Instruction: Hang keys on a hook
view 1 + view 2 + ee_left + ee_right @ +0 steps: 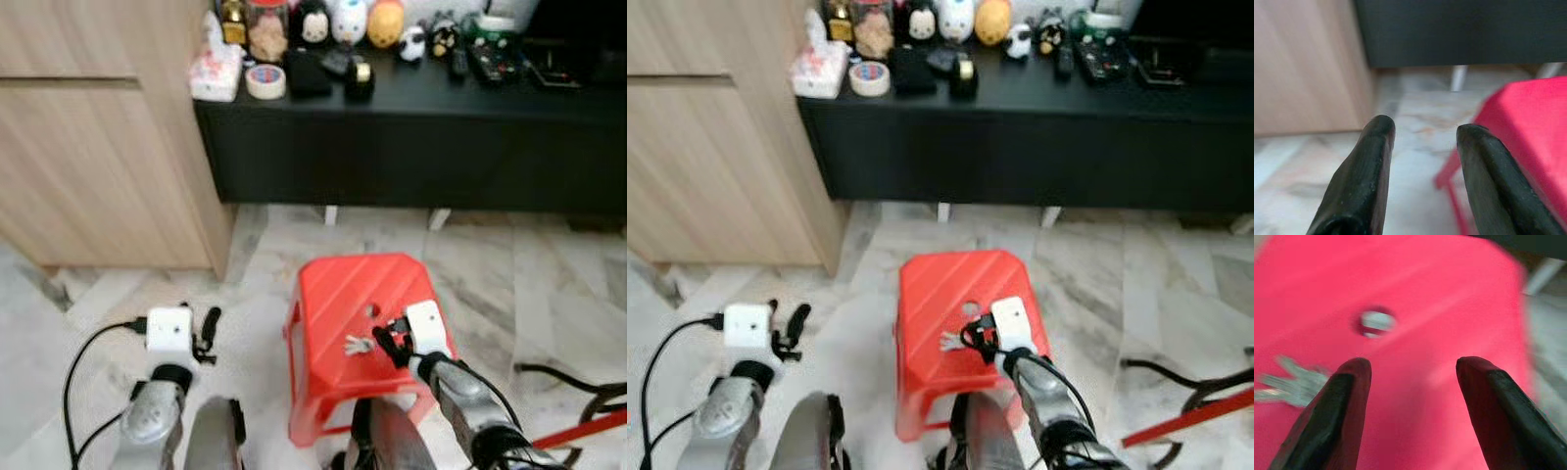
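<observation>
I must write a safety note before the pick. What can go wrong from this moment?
1. The keys lie flat on the red stool, beside the open right hand, not between its fingers; closing now may miss them.
2. A nudge could slide them off the smooth stool top.

A red plastic stool [358, 294] stands on the pale marble floor [490, 264], and a small bunch of silver keys [359, 345] lies on its seat, just beside the round hole [372, 310] in the middle. Behind the stool a long black surface [411, 98] runs along the wall. On it sit a roll of tape [265, 81], a tissue pack [216, 69], a jar [267, 27], several small plush toys [350, 20] and dark items too blurred to name.
</observation>
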{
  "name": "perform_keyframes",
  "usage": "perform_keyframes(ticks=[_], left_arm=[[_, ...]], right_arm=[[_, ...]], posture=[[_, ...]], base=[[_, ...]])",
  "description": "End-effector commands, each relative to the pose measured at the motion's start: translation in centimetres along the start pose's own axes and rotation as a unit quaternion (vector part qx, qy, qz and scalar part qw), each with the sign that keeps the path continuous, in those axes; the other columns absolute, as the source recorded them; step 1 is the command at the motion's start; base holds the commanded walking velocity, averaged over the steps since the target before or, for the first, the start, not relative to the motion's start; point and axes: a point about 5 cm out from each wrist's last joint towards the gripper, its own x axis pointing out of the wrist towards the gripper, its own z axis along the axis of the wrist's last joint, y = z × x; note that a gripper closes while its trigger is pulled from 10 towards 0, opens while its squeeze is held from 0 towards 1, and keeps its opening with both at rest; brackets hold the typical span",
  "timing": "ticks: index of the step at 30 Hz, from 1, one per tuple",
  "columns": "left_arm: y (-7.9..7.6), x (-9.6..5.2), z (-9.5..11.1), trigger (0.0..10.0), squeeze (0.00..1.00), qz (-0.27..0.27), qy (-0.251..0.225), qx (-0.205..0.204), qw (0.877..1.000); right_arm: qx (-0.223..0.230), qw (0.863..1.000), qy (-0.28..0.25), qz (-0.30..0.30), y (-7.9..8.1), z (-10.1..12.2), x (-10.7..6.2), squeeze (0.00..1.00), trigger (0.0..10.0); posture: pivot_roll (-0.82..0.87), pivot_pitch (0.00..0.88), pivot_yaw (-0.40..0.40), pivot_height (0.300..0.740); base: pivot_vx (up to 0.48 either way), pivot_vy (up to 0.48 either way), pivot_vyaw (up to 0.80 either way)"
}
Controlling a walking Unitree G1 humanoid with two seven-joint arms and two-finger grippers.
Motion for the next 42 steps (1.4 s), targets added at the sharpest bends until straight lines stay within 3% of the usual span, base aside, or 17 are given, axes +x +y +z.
perform_keyframes(ticks=[1, 15, 26, 34, 42], left_arm=[[0.2, -0.1, -0.1, 10.0, 0.0, 0.004, -0.001, 0.001, 1.0], [0.3, -0.2, -0.3, 10.0, 0.0, 0.01, 0.002, -0.001, 1.0], [0.2, -0.5, -0.5, 10.0, 0.0, 0.009, 0.007, -0.002, 1.0], [0.2, -0.6, -0.6, 10.0, 0.0, 0.009, 0.008, -0.002, 1.0], [0.5, -1.1, -0.8, 10.0, 0.0, 0.013, 0.012, 0.002, 1.0]], right_arm=[[-0.004, 1.0, 0.0, 0.007, 0.2, -0.2, 0.0, 0.0, 10.0], [-0.02, 0.999, 0.009, 0.032, 0.7, -0.3, 0.0, 0.0, 10.0], [-0.012, 1.0, 0.02, -0.013, -0.1, -0.5, -0.1, 0.0, 10.0], [-0.008, 0.997, 0.068, -0.022, 0.1, -2.1, -0.3, 0.0, 10.0], [0.05, 0.993, 0.073, -0.081, -0.6, -2.4, -0.4, 0.0, 10.0]], posture=[[0.08, 0.182, -0.122, 0.607], [0.08, 0.17, -0.131, 0.607], [0.08, 0.17, -0.134, 0.607], [0.08, 0.179, -0.136, 0.607], [0.09, 0.2, -0.131, 0.607]], base=[[0.0, 0.0, 0.0], [0.0, 0.0, 0.62], [0.0, 0.0, 0.0], [0.0, 0.0, 0.0], [0.0, 0.0, 0.0]])
